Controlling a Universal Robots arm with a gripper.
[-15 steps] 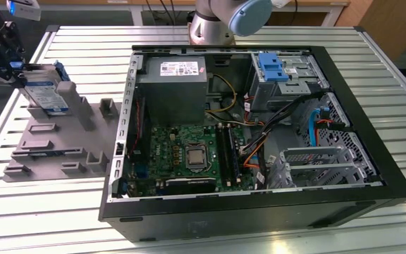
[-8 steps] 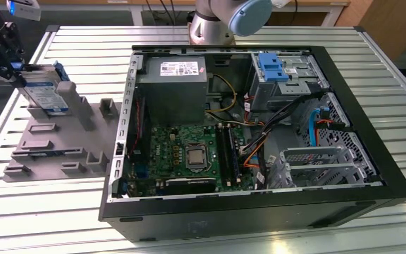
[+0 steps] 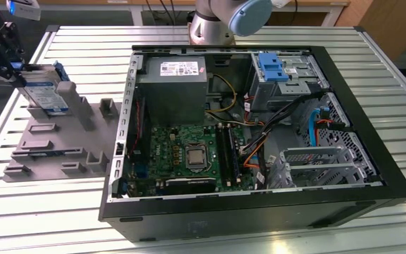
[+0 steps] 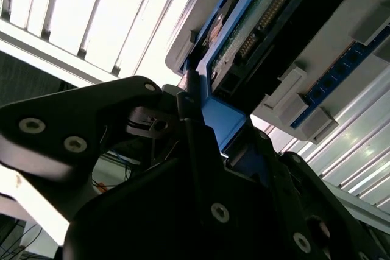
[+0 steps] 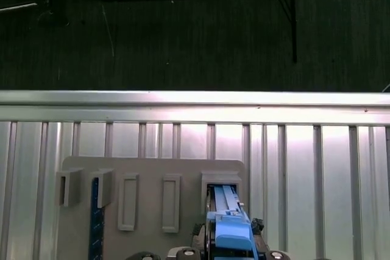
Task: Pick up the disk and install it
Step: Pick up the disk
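The disk stands on edge in a slot at the far end of the grey fixture block, at the exterior view's left. Its white-and-blue label faces the camera and a blue bracket frames it. My gripper comes down on its top edge, shut on the blue bracket. In the second wrist view the black fingers clasp the blue bracket, and the disk's green circuit board runs away from them. The first wrist view shows the bracket standing in the fixture's slot.
An open computer case lies in the middle of the slatted metal table, with motherboard, power supply, loose cables and a metal drive cage. A blue-bracketed bay sits at its far corner. The arm's base stands behind.
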